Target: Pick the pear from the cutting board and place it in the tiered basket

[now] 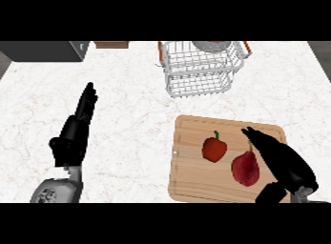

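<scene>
A dark red pear [246, 168] lies on the wooden cutting board [192, 178], at its lower right part. My right hand [284, 159] is just right of the pear with straight fingers pointing up along its side; the thumb [270, 193] shows below the pear. Nothing is held in that hand. The white wire tiered basket [200, 69] stands at the back of the counter, above the board. My left hand [76, 126] rests open on the left, fingers pointing up, far from the pear.
A red bell pepper [214, 147] lies on the board left of the pear. A dark appliance [45, 51] sits at the back left corner, and a wooden item [111, 45] beside it. White marble counter [136, 133] spreads between the hands.
</scene>
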Available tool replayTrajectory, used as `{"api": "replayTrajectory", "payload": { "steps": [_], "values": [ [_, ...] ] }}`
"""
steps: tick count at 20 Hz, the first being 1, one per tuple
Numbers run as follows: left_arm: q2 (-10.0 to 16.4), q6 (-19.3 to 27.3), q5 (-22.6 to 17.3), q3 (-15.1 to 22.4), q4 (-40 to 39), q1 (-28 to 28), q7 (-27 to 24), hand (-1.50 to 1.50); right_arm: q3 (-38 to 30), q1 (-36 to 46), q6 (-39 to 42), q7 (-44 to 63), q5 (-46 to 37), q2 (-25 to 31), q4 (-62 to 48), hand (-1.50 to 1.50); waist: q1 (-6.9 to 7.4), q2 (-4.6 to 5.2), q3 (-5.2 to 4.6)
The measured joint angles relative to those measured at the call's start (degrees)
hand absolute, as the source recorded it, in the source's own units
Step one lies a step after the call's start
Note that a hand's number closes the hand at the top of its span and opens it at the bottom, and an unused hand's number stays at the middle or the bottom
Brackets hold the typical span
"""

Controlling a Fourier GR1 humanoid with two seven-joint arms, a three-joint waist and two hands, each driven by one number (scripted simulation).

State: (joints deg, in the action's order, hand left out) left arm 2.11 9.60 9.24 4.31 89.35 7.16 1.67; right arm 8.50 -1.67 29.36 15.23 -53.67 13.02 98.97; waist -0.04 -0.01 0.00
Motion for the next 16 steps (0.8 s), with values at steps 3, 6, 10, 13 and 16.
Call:
{"api": "replayTrajectory", "payload": {
  "steps": [3,6,10,13,16],
  "values": [
    [-0.3,-0.1,0.3,-0.3,-0.5,0.8,0.5,0.00,-0.1,1.8,-0.6,-0.3,-0.4,-1.2,-2.4,-1.50,0.02,0.00,-0.01],
    [-0.1,-0.6,-0.1,-0.9,-0.8,0.0,-1.0,0.00,-0.1,-0.1,-2.1,-2.0,-0.8,-1.2,-2.9,-1.50,-0.02,0.00,0.01],
    [-0.6,-0.3,0.5,-0.5,1.6,0.6,2.0,0.00,-1.0,-0.3,-4.3,-3.7,-0.8,-1.8,-4.8,-1.50,0.00,-0.01,0.00],
    [-0.8,0.0,0.7,-0.3,0.2,0.6,0.7,0.00,-2.3,0.6,-6.5,-5.3,-0.7,-2.1,-7.1,1.50,0.00,-0.01,0.00],
    [-0.9,0.3,0.7,-0.4,-0.4,0.9,0.5,0.00,-1.0,-0.1,-11.0,-6.1,-3.1,-3.2,-8.0,1.50,-0.02,-0.02,-0.03]
  ]
}}
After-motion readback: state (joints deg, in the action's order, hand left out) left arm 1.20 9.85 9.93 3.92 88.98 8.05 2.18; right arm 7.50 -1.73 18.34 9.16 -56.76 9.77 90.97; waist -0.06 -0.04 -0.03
